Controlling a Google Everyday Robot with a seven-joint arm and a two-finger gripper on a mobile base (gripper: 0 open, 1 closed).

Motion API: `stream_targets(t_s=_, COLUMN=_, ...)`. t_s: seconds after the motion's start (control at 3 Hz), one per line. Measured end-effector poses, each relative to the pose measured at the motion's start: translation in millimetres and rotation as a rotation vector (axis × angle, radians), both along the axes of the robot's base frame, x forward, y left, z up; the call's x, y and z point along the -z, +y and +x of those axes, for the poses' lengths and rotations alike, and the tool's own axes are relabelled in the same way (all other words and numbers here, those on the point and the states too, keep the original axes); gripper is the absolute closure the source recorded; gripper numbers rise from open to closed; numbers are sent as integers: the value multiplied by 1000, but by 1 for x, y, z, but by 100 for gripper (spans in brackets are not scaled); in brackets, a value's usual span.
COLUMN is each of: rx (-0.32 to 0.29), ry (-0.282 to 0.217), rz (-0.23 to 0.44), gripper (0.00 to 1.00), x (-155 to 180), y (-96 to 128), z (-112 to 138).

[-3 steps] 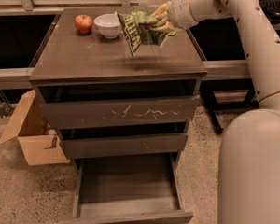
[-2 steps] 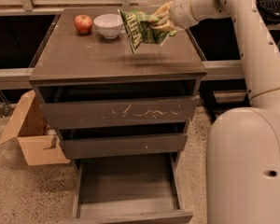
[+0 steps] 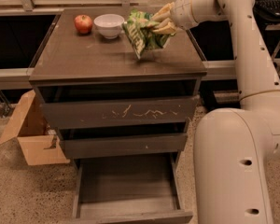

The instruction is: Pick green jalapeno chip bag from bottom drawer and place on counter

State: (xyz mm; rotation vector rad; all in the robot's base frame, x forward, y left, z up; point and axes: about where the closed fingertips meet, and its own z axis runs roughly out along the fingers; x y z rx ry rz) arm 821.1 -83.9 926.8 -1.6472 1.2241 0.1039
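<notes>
One cardboard box [image 3: 30,134] stands left of three drawers [image 3: 123,145], the open bottom drawer [image 3: 126,181] cut off below; on the counter [image 3: 98,55] sit one apple [image 3: 83,24] and one bowl [image 3: 109,24], then one green jalapeno chip bag [image 3: 142,34] hangs over its right side, between the one gripper's [image 3: 161,23] opening fingers, contact with the top unclear.

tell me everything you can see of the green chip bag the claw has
The green jalapeno chip bag is a crumpled, glossy, foil-looking pouch, dark green with pale lettering and yellowish patches. It hangs tilted, its upper edge between the claw's opening fingers, over the back part of the counter. Its lower corner points down at the top; whether it touches cannot be told.
</notes>
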Motion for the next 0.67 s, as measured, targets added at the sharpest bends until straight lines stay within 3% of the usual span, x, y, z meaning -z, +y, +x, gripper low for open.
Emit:
stream_targets(t_s=0.33, rx=16, ry=-17, rz=33, gripper=4, x=-6, y=-8, z=3)
stream_targets(t_s=0.67, rx=49, ry=-86, rz=73, gripper=0, x=-26, y=-35, z=-2)
